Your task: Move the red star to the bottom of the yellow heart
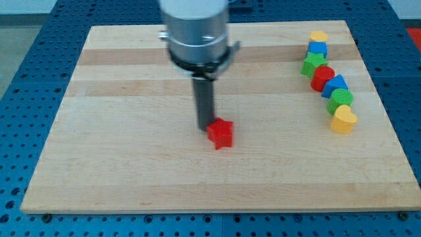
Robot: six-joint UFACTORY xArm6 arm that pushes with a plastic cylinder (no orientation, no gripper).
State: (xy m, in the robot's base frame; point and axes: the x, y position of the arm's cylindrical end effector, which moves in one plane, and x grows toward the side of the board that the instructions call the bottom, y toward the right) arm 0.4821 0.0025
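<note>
The big light wooden board (pixel 131 164) lies on a blue table w/ holes (pixel 20 131). My tip (pixel 205 127) is the low end of a straight dark rod (pixel 204 102) that hangs from a grey round arm part (pixel 196 33) near 12 o'clock of the board. No jaws on this arm, so nothing opens, shuts or grabs; the rod just pushes.

The small red star block (pixel 222 133) sits near the board's middle, a bit low. My tip is right at the star's 10 o'clock side & looks like it touches it, tho I can't tell for sure.

The yellow heart block (pixel 343 120) is well apart from the star, off at the star's 3 o'clock, near the board's right edge. The star isn't under the heart yet.

The heart is the low end of a bent line of blocks. Going up from it toward 12 o'clock: a green block (pixel 341 99) touching the heart, a blue block (pixel 335 85), a red round block (pixel 322 76), another green block (pixel 313 63), another blue block (pixel 318 48), & a small yellow block (pixel 319 35) at the top. They sit packed close, each one next to the next. Shapes of the green & blue ones are hard to tell.
</note>
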